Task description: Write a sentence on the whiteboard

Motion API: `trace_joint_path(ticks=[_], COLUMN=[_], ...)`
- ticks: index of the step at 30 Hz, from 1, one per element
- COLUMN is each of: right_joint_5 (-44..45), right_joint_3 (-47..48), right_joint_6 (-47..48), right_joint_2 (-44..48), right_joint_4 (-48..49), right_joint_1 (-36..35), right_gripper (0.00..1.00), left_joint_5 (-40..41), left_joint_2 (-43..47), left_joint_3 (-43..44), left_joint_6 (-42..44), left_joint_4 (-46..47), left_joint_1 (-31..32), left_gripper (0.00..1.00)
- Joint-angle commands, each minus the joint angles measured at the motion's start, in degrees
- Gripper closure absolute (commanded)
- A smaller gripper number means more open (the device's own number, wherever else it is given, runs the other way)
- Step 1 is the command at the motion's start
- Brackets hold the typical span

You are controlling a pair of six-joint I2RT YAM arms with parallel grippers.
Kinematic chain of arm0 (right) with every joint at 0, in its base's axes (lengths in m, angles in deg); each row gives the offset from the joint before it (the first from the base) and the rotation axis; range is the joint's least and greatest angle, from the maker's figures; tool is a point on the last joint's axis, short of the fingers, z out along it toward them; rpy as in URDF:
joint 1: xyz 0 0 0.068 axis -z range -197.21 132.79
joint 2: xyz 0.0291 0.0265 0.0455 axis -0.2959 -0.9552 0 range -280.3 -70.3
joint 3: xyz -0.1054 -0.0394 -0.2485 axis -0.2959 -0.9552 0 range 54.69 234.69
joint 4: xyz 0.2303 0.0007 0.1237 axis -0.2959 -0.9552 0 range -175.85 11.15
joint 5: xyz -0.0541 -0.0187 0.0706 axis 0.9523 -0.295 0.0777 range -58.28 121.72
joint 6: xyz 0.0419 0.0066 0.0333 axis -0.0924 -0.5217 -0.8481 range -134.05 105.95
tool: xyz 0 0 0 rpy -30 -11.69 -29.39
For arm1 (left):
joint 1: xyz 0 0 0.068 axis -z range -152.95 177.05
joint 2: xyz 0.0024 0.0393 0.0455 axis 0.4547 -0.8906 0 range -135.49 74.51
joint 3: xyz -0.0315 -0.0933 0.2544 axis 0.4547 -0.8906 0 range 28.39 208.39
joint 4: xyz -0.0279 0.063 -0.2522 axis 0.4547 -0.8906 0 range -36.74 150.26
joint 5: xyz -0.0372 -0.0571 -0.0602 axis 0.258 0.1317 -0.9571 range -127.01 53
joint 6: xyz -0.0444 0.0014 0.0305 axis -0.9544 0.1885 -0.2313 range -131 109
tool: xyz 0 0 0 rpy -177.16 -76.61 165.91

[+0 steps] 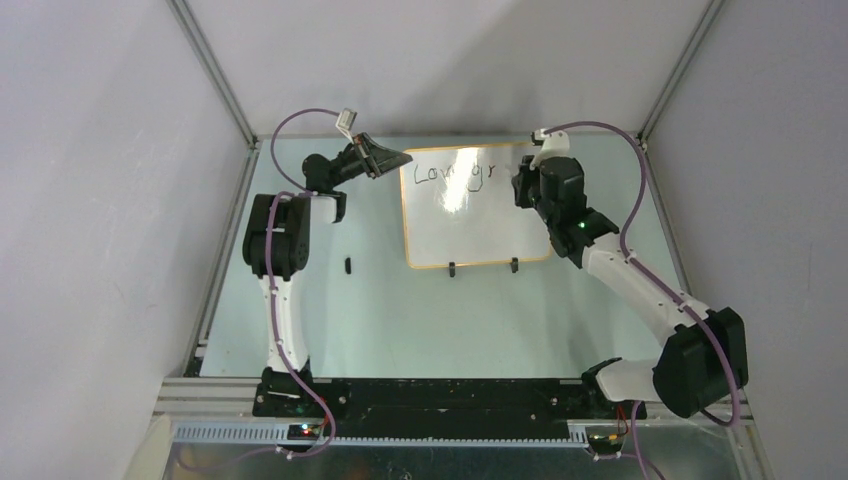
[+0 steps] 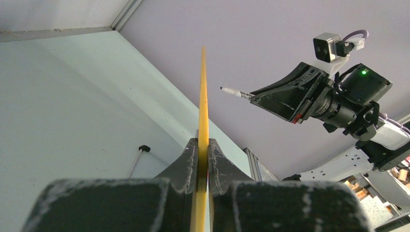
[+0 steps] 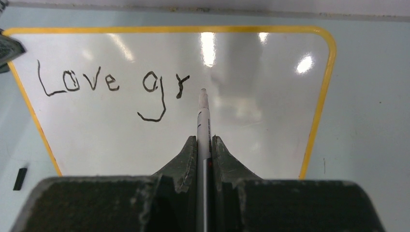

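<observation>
The whiteboard (image 1: 470,230) stands tilted on the table's far half, its yellow rim (image 3: 319,111) showing in the right wrist view. The sentence (image 3: 111,84) reads "Love gr" in black along the top; it also shows from above (image 1: 455,176). My left gripper (image 1: 398,158) is shut on the board's top left edge, and its jaws pinch the yellow rim (image 2: 203,87) seen edge-on. My right gripper (image 3: 204,145) is shut on a white marker (image 3: 203,113). The marker's tip sits just right of the "r". In the left wrist view the marker (image 2: 234,93) appears slightly off the board.
A small black cap (image 1: 348,265) lies on the table left of the board, also visible as a cap (image 3: 20,178) in the right wrist view. Two black stand feet (image 1: 452,268) stick out below the board's near edge. Metal frame rails (image 1: 215,290) border the table.
</observation>
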Motion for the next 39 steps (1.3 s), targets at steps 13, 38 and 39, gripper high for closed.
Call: trace_joint_path(ticks=[13,38,39], right_joint_5=[-0.4,2.2,2.4], right_joint_3=[8.3,19.5,19.6], right_joint_6=[1.3,0.6,0.6], right_joint_2=[-5.0,-11.0,-11.1], right_joint_4=[-6.7,-19.0,-19.0], right_joint_1=[0.2,0.1,0.0], right_gripper=[1.0,1.0,1.0], left_joint_5=[-0.1,-0.2,-0.3], left_joint_2=[3.4,3.6,3.6], left_joint_3=[-0.9,-0.9,-0.9], left_joint_6=[0.4,0.7,0.7], left_joint_4=[2.5,2.4,2.4], left_joint_1=[0.5,0.6,0.5], left_gripper=[1.0,1.0,1.0])
